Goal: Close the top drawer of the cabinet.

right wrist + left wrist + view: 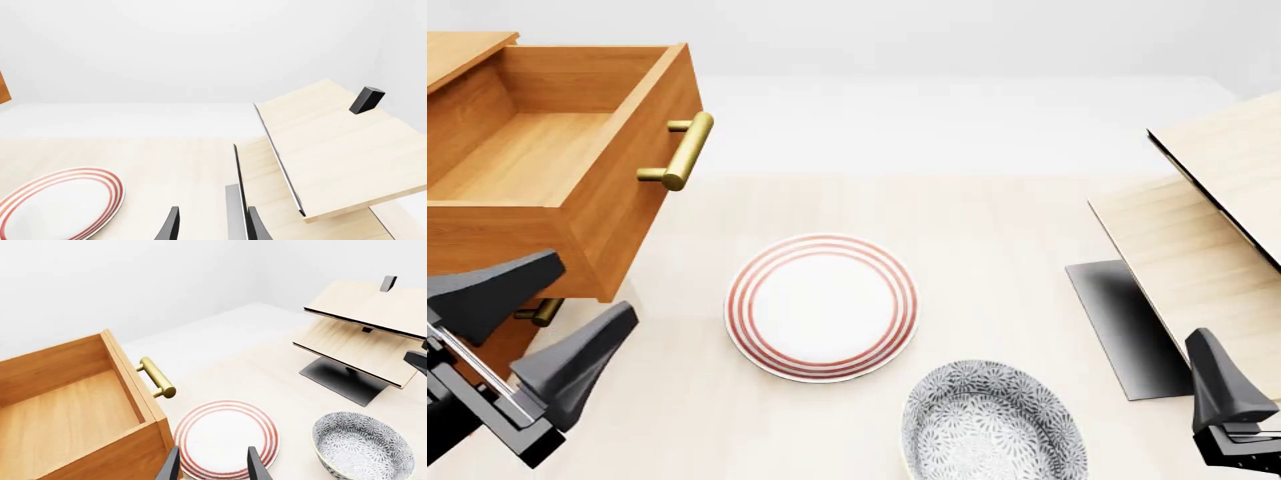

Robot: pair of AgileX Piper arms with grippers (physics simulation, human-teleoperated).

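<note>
Front view shows the orange-brown wooden cabinet (461, 45) at the desk's far left edge, its top drawer (554, 165) pulled fully out, brass bar handle (681, 150) untouched. Nothing of the closing is done yet. Left gripper (541, 320) hovers near the drawer front, fingers spread and empty; right gripper (210, 225) sits parted, empty, beside the pale slanted boards (333, 150).

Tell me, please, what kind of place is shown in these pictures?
Probably a simulated tabletop test scene, styled loosely like a kitchen: a wooden cabinet with its top drawer open, a red-ringed plate, a patterned bowl, and blank white surroundings.
</note>
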